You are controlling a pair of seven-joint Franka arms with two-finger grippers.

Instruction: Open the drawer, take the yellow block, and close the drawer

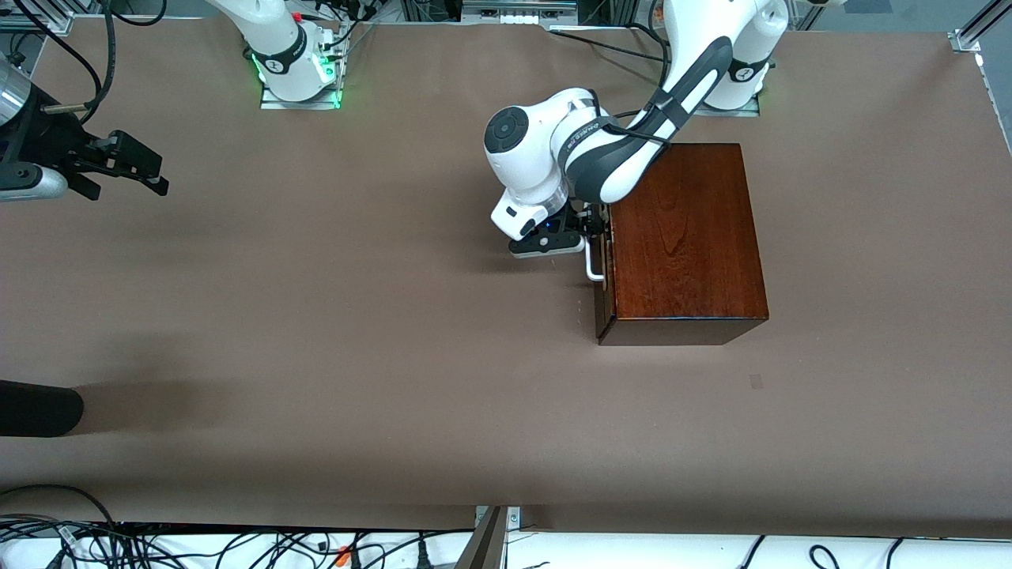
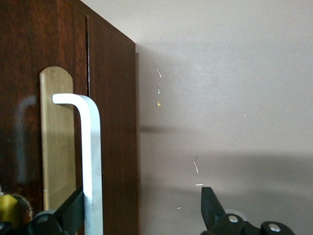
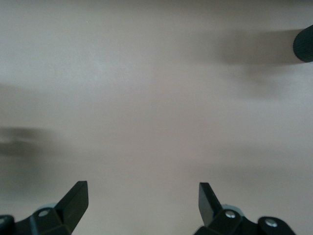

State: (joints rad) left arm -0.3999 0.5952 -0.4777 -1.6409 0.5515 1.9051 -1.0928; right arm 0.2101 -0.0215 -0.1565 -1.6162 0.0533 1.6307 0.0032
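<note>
Front view: the drawer (image 1: 602, 273) sits shut in the face of the dark wooden box (image 1: 684, 237), which stands toward the left arm's end of the table (image 1: 395, 356), near that arm's base. The drawer's front faces the right arm's end. Its white handle (image 1: 593, 265) runs along that front.

The left gripper (image 1: 589, 229) is at the drawer front, level with the handle's end nearest the bases. In the left wrist view its fingers (image 2: 68, 215) are spread wide: one black tip touches or lies just beside the handle (image 2: 90, 161), the other (image 2: 210, 205) hangs well apart over bare table (image 2: 234, 98). The handle is therefore between the fingers, but nothing is grasped. A pale wood recess (image 2: 56, 142) shows in the drawer (image 2: 29, 58) face under the bar.

The block is not visible in any view.

The right gripper (image 1: 130, 164) waits in the air over the table at the right arm's end, well apart from the box. Its fingers (image 3: 73, 200) stand released and empty above bare table (image 3: 156, 98). A black cylinder (image 1: 39, 407) pokes in at the table's edge, nearer the front camera than the box.
</note>
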